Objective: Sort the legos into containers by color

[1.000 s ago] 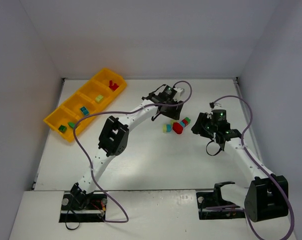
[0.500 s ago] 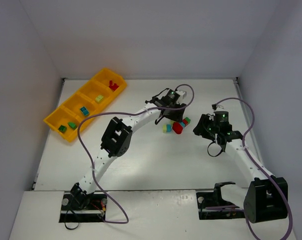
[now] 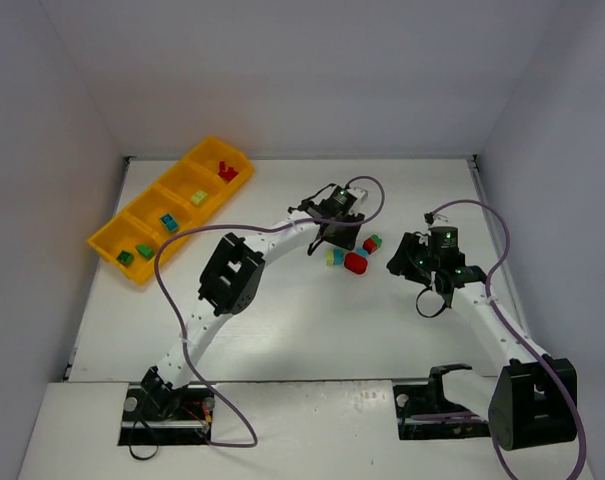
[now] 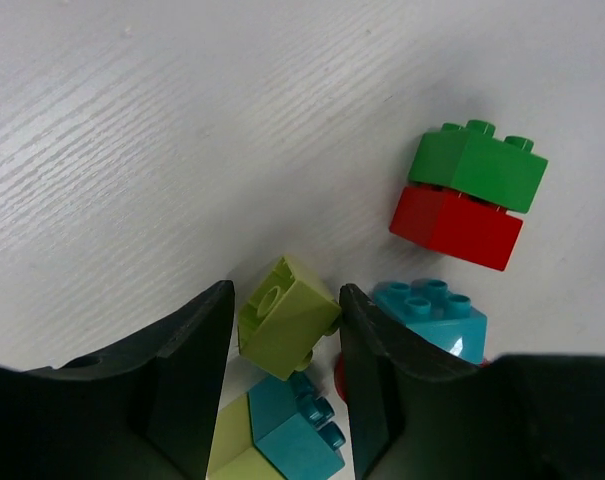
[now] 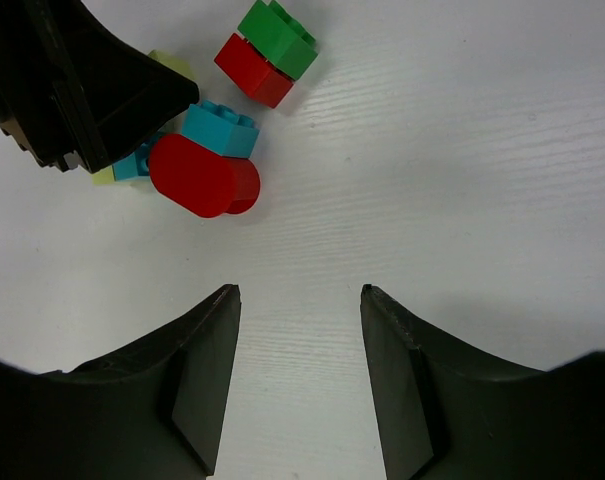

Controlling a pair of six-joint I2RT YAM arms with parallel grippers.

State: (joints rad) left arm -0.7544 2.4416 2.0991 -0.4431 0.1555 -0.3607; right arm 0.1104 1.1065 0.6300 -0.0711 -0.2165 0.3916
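Observation:
Loose legos lie mid-table. In the left wrist view a tilted yellow-green brick (image 4: 287,318) sits between my left gripper's (image 4: 286,300) open jaws, touching the right finger, a sliver from the left. A yellow-green-and-teal stack (image 4: 282,440) lies just below it. A teal brick (image 4: 432,310) and a green-on-red stack (image 4: 467,190) lie to the right. My right gripper (image 5: 300,295) is open and empty over bare table, short of the red half-round (image 5: 202,178). The orange-yellow tray (image 3: 107,240) holds red (image 3: 225,170), yellow-green (image 3: 199,197), teal (image 3: 169,222) and green (image 3: 134,253) bricks, one colour per compartment.
From above, the left gripper (image 3: 329,243) and right gripper (image 3: 400,258) flank the pile from either side, about a hand's width apart. Purple cables loop off both arms. White walls close in the table at left, back and right.
My left gripper has come down onto the pile, its jaws now around the yellow-green brick. The right arm has shifted only slightly.

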